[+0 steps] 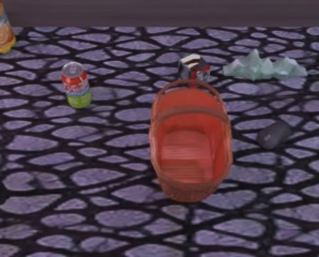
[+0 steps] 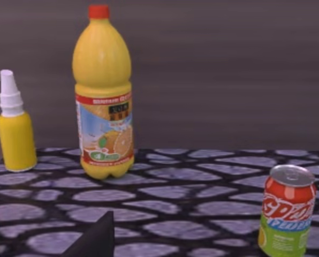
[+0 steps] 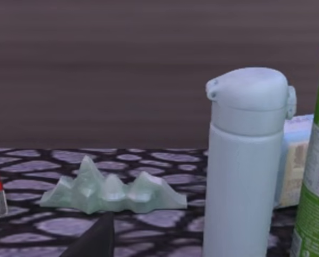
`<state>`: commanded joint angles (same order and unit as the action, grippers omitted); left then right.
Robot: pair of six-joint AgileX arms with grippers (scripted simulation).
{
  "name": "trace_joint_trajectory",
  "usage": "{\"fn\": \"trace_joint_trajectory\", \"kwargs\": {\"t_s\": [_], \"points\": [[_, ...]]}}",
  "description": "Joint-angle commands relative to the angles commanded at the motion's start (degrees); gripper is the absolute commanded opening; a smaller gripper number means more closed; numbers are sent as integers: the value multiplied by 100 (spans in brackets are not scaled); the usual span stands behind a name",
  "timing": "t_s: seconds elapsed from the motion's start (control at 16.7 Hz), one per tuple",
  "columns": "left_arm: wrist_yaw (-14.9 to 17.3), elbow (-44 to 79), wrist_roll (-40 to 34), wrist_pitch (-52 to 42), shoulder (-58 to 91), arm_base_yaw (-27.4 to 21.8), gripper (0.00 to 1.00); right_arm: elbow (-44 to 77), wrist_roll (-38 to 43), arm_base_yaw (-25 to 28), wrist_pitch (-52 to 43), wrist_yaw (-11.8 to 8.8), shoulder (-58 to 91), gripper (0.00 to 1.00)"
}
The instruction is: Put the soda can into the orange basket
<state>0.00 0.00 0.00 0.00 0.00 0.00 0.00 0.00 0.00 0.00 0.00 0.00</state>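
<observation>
Left of the orange basket (image 1: 190, 142), the soda can (image 1: 76, 84) is standing upright, open floor between; basket seemingly lying empty; gripper states: cannot tell.

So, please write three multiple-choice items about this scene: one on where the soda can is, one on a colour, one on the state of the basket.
1. The soda can stands:
A. inside the basket
B. on the table, to the left of the basket
C. on the basket's right

2. The juice bottle's cap is:
A. red
B. blue
C. white

3. The orange basket is:
A. tipped over
B. holding the can
C. upright and empty

Key: 1 B, in the top view the can is apart from the basket, on its left. 2 A, the left wrist view shows a red cap. 3 C, its bare floor shows.
</observation>
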Motion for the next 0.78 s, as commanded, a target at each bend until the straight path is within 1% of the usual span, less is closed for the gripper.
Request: {"fn": "trace_joint_trajectory", "kwargs": {"t_s": [0.18, 0.36, 0.54, 0.78], "points": [[15, 44, 14, -33, 48, -11, 100, 0, 0, 0, 0, 0, 0, 100], [138, 469, 142, -339, 503, -101, 100, 0, 0, 0, 0, 0, 0, 100], [319, 1321, 385, -924, 1400, -229, 100, 0, 0, 0, 0, 0, 0, 100], [560, 2964, 839, -2023, 3139, -409, 100, 0, 0, 0, 0, 0, 0, 100]]}}
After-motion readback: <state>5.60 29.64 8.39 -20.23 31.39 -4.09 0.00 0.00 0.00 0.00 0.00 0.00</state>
